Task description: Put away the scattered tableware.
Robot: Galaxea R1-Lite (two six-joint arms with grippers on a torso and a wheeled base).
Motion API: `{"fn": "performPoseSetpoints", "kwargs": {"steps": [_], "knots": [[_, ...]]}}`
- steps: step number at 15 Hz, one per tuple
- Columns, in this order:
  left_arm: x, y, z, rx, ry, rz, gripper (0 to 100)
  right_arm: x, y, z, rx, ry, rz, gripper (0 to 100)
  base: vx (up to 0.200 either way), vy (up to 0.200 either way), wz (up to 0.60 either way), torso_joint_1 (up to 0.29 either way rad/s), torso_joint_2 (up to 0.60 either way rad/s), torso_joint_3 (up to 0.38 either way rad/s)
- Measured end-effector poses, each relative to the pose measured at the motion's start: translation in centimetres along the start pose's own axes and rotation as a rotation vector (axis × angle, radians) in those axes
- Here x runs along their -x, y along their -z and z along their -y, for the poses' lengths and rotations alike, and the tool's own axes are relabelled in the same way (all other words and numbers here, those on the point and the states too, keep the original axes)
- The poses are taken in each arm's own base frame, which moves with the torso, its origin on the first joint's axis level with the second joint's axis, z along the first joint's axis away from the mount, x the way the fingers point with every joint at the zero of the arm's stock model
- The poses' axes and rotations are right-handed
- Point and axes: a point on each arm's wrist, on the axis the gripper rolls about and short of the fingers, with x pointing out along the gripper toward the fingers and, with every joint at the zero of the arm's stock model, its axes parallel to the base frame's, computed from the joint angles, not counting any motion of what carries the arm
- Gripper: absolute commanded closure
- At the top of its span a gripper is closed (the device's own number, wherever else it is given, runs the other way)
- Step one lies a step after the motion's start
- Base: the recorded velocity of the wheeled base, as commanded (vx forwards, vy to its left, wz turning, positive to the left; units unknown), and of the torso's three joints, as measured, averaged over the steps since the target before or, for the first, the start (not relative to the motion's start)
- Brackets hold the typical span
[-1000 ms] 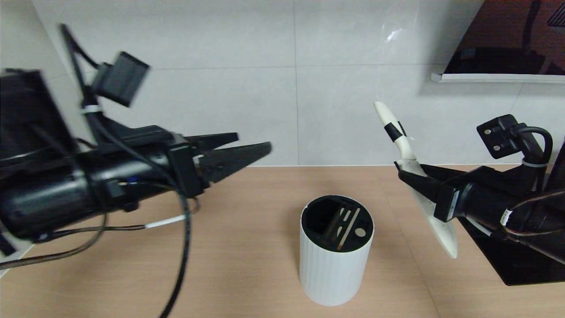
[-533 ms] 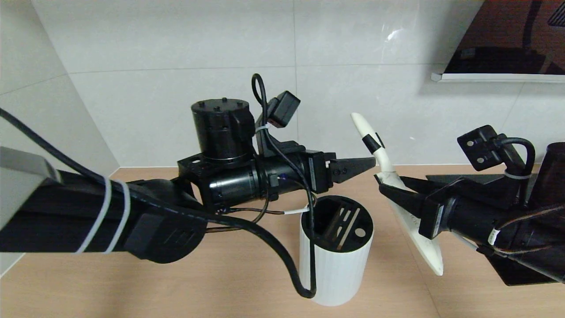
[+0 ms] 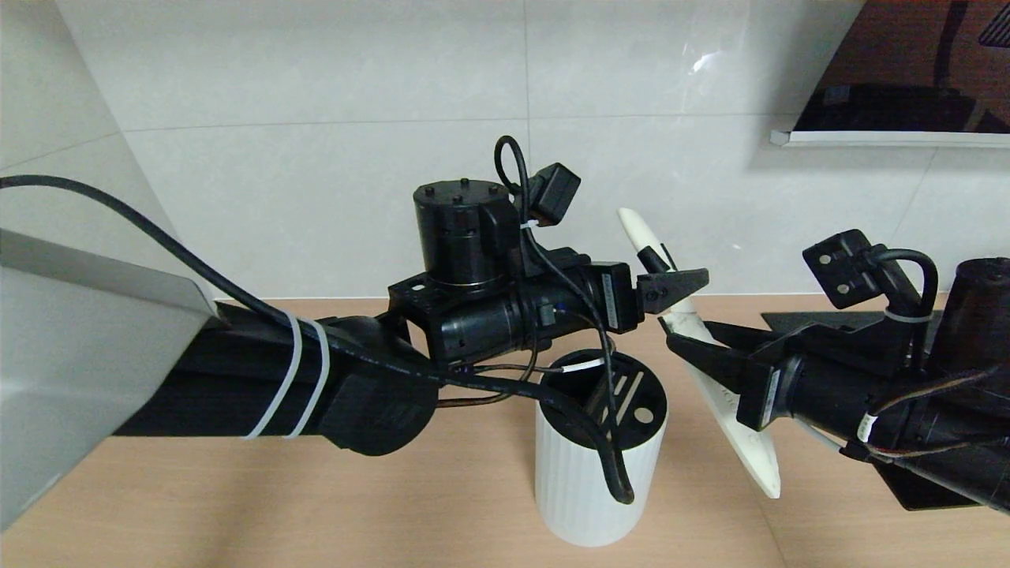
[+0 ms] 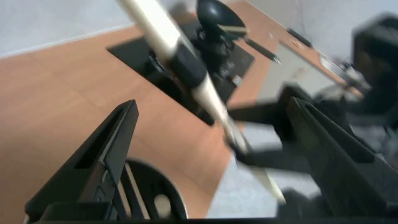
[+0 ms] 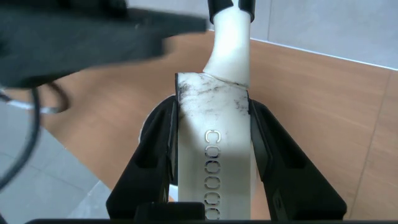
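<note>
**Knife clamped in right, left open around the handle**

Saw right gripper clamped on the white knife, gripping the top of the blade just under the neck. Confirmed in right wrist view: one finger pressed against each blade edge, dark scuffs on the blade near the neck.

Found knife held in the air, tilted, with handle up toward the tile wall and blade tip down. Placed it just right of the white ribbed holder, over the wooden counter, between holder and black cooktop. Couldn't tell whether the tip touched the counter.

Saw left gripper reaching across above the holder to the handle, just below the black band. Checked left wrist view: gripper spread wide, handle running between the fingers, clear gap on both sides.

Found holder upright on the counter, black slotted top facing up. Noted left arm's cable hanging down over its front rim.

Spotted range hood on the wall at upper right. Also saw a dark rounded utensil on the cooktop in left wrist view, too blurred to name.
</note>
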Motion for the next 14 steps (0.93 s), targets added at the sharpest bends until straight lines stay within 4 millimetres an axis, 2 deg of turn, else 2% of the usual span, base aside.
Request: {"fn": "performPoseSetpoints", "kwargs": {"steps": [5, 13, 14], "knots": [[-0.7, 0.3, -0.1, -0.004, 0.008, 0.005, 0, 0.0, 0.0, -0.1, -0.004, -0.004, -0.001, 100, 0.0, 0.0, 0.0, 0.0, 0.0, 0.0], [-1.2, -0.3, 0.1, -0.013, 0.02, 0.027, 0, 0.0, 0.3, -0.6, -0.002, -0.023, -0.011, 100, 0.0, 0.0, 0.0, 0.0, 0.0, 0.0], [-1.3, -0.2, 0.0, -0.012, 0.02, 0.023, 100, 0.0, 0.3, -0.6, -0.003, -0.023, -0.011, 100, 0.0, 0.0, 0.0, 0.0, 0.0, 0.0]]}}
